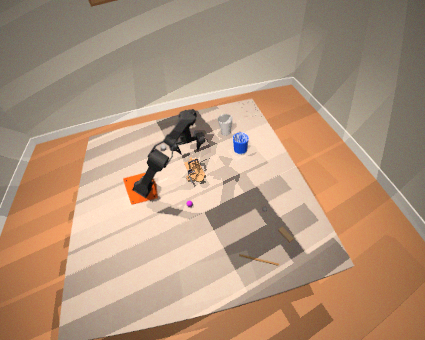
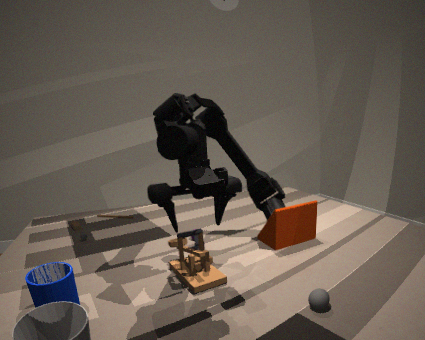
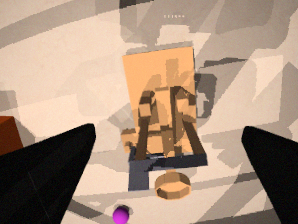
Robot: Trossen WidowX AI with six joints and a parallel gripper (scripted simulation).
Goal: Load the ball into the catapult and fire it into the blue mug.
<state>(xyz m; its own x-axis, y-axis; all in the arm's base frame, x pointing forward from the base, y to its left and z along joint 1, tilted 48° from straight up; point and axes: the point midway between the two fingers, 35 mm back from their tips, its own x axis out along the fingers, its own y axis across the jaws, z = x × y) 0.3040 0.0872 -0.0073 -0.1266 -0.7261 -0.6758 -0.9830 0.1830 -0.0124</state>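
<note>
The wooden catapult point(image 1: 194, 173) point(image 2: 208, 281) point(image 3: 159, 67) stands upright below my gripper, its round cup point(image 3: 173, 186) at the lower end in the wrist view; the cup looks empty. A dark bar spans its frame. My gripper point(image 1: 189, 150) point(image 2: 197, 227) point(image 3: 169, 132) is wide open and empty, its fingertips above and to either side of the catapult. A magenta ball point(image 1: 189, 203) point(image 3: 120, 215) lies on the table beyond the cup end; I cannot see it in the exterior view. The blue mug point(image 1: 240, 145) point(image 2: 55, 292) stands upright, away from the catapult.
A grey mug point(image 1: 225, 125) point(image 2: 51, 327) stands beside the blue one. A grey ball point(image 2: 319, 300) lies at the lower right of the exterior view. An orange block point(image 1: 134, 192) point(image 2: 297, 225) is at the arm's base. A wooden stick point(image 1: 258, 260) and a small wooden block point(image 1: 286, 234) lie farther off.
</note>
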